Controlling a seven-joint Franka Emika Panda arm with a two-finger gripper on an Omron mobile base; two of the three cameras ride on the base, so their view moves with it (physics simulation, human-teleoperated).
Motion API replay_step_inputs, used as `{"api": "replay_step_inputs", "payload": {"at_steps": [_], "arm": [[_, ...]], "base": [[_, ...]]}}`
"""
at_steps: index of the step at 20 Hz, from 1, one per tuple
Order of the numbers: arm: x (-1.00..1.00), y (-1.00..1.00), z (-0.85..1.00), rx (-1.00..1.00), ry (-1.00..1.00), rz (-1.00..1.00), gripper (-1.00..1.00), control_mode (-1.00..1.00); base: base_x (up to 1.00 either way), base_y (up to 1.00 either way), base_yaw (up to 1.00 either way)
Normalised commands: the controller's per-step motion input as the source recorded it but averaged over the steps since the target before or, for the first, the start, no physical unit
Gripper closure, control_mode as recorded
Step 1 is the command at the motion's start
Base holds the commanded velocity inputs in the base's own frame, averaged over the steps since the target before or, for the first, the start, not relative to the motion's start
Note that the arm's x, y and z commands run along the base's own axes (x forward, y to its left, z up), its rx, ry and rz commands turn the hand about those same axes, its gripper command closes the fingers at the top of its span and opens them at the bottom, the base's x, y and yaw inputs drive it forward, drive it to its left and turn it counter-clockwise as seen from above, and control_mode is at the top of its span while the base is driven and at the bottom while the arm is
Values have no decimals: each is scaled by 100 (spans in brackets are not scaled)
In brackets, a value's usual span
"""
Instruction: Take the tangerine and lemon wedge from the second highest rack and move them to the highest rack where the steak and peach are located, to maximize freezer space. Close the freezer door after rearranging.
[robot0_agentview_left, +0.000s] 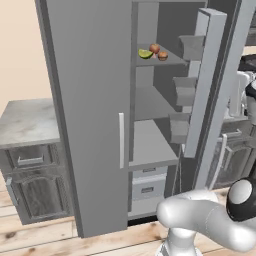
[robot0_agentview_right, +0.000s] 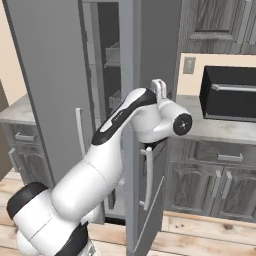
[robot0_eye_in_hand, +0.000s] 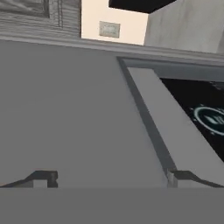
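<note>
Gripper (robot0_eye_in_hand: 109, 179) jaws spread wide, grasping nothing, facing freezer door (robot0_eye_in_hand: 70, 113) panel side. Door looks heavy and stiff, swung open; push its flat face to shut. Up on one rack: lemon wedge (robot0_agentview_left: 145, 53), peach (robot0_agentview_left: 154, 48), another round fruit (robot0_agentview_left: 163, 55), light, roll-prone.

Flat, even rendered light in all three views — no visible lamp, no strong directional source. Grey freezer door (robot0_agentview_left: 90, 110) reads uniformly mid-tone, no glare or hot spots. Freezer interior (robot0_agentview_left: 155, 95) slightly darker toward the back, soft shading under the shelves, no hard-edged shadows. White arm (robot0_agentview_right: 100, 165) shows smooth gradient shading, a faint sheen on its rounded shells. Wood floor (robot0_agentview_left: 45, 235) evenly lit. Low resolution throughout — edges soft and jagged, small fruit on the shelf blurry. Hand view softest, black dispenser panel (robot0_eye_in_hand: 205, 113) smeared. No edge distortion evident.
</note>
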Motion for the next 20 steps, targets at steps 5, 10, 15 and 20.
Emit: {"api": "replay_step_inputs", "payload": {"at_steps": [5,10,15,20], "arm": [[77,90,0,7,4,5,-100,-100],[100,74,0,3,4,1,-100,-100],[100,52,0,0,7,0,-100,-100],[100,44,0,0,11,0,-100,-100]], "base": [[0,0,0],[0,0,0],[0,0,0],[0,0,0]]}}
